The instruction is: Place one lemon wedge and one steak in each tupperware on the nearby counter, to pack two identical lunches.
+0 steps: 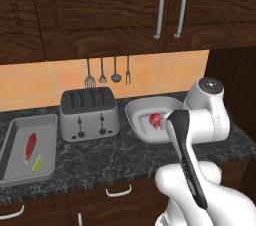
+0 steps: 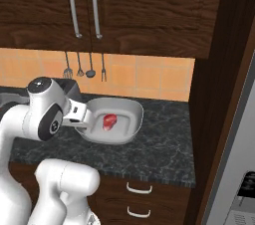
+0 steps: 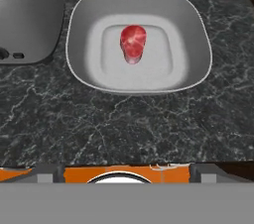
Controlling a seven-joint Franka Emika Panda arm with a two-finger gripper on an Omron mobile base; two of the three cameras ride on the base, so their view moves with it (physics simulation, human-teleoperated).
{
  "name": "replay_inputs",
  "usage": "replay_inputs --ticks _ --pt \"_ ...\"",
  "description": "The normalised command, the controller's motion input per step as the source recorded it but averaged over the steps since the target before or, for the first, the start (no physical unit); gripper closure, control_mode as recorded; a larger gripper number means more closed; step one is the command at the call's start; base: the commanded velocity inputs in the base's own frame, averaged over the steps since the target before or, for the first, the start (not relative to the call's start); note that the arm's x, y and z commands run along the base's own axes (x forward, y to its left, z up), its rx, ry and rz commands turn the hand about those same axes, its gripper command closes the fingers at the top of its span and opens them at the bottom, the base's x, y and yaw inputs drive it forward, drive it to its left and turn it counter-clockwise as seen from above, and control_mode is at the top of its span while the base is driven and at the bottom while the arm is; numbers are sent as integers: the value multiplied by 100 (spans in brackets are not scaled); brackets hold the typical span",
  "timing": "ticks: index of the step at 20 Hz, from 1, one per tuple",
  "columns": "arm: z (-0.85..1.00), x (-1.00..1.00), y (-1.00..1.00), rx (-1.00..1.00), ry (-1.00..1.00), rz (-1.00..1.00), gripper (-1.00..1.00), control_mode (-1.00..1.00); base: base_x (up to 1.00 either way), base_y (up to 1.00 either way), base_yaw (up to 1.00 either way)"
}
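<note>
— What lay closest to you?

— A bare stretch of the dark marbled tabletop, right under my hand camera. Just past it stood the pale tub with a red steak resting on the middle of its floor. My gripper hung above the tabletop's front edge, jaws spread wide and holding nothing.

— And the other container?

— The flat grey tray sat at the tabletop's left end, well apart from the tub, with the silver toaster between them. In it lay a second steak and, just beside its near end, a lemon wedge.

— So where did the job stand?

— By my reckoning the tray was packed and the tub lacked its wedge. That was the step in hand.

— How would you have done it well?

— First, I would have left the tray's wedge alone; taking it would only undo one lunch to finish the other. I needed a fresh wedge, and I could not tell from there where one lay. Once I found it, I would have come straight down over it with the jaws wide, closed across its short width so the small piece could not squirt out, and lifted clear before swinging. Over the tub I would have aimed for the bare floor beside the steak, clear of the rounded wall, and let go low so the wedge could not bounce over the rim.
</note>
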Motion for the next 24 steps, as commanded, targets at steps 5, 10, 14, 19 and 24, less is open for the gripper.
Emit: replay_inputs --ticks 5,10,14,19,24 --pt "-26 -8 -1 4 -10 0 -100 -100 0 0 0" --pt "-38 0 0 1 -12 0 -100 -100 0 0 0" --pt "-7 0 0 0 -1 0 -100 -100 0 0 0" --pt "0 0 0 0 0 0 -100 -100 0 0 0" --pt "0 -1 0 0 0 0 -100 100 -7 0 0"
